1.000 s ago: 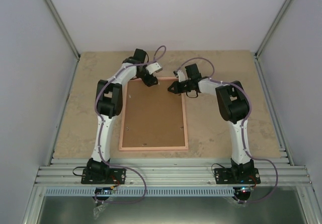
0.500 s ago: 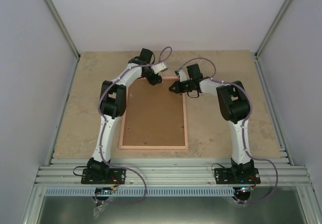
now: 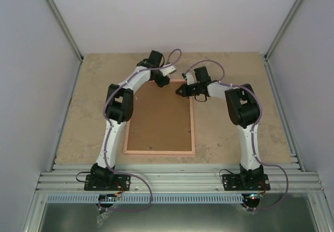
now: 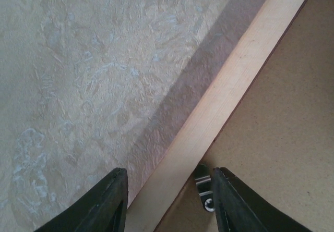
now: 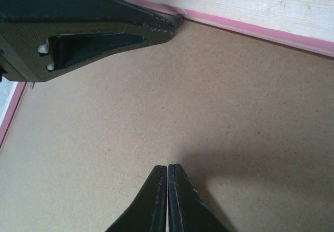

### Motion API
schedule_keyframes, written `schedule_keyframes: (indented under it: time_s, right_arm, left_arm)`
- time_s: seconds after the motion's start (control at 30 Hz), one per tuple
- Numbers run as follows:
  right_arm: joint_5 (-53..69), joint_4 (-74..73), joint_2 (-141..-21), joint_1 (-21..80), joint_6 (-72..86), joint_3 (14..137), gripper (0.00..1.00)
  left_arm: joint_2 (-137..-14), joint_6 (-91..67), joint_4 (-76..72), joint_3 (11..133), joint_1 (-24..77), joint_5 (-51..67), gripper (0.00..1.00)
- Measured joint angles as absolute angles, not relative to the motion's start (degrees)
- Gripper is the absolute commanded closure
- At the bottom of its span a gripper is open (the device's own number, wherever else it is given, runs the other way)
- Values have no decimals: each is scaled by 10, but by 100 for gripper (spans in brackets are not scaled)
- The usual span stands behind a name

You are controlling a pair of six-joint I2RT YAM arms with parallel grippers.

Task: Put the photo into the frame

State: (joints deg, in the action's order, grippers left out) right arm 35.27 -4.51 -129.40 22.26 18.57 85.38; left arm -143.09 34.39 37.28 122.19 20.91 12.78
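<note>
Pink rectangular picture frame (image 3: 159,152), thin-railed with pale wood sides, lies back up at centre of the mottled beige tabletop (image 3: 229,65), filled by a matte brown fibreboard backing (image 3: 159,120). The left gripper (image 4: 169,172), fingers apart, straddles the top rail, having edged toward upper right. The right gripper (image 5: 167,167), fingers pressed together, hovers over the board.

Beige stone-patterned counter (image 3: 235,70), its mottling sharp in the left wrist view. Along the far edge, a plain white wall (image 3: 172,13). The left panel (image 3: 26,96) and right panel (image 3: 313,96), both pale grey, close off the side edges. A slanting left post (image 3: 60,21) and right post (image 3: 286,18) rise from the far corners. Ribbed aluminium rails (image 3: 177,180) span the near edge, with a slotted grey strip (image 3: 177,197) below. The light is soft and even.
</note>
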Motion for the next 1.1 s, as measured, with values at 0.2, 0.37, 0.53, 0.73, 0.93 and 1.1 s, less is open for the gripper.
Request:
schedule_keyframes:
  time_s: [0.2,0.37,0.53,0.73,0.93,1.1]
  right_arm:
    - [351,-41,-1293,223,187,850,94]
    - [351,-39,-1293,223,187,850,94]
    - [350,-39,-1291,223,187,848,94]
    - [347,-43,-1289,222,187,848,94]
    - [341,-51,-1284,221,186,847,94]
    - [340,-57,-1283,219,183,847,94]
  left_arm:
    - [-1432,327,363,1222,211,116,60]
    - [-1432,314,357,1222,212,114,51]
    - [-1431,276,354,1222,204,126,44]
    - [-1398,197,360,1199,169,138,37]
    - [-1266,124,342,1055,114,107,31]
    - [-1180,79,339,943,91,84,32]
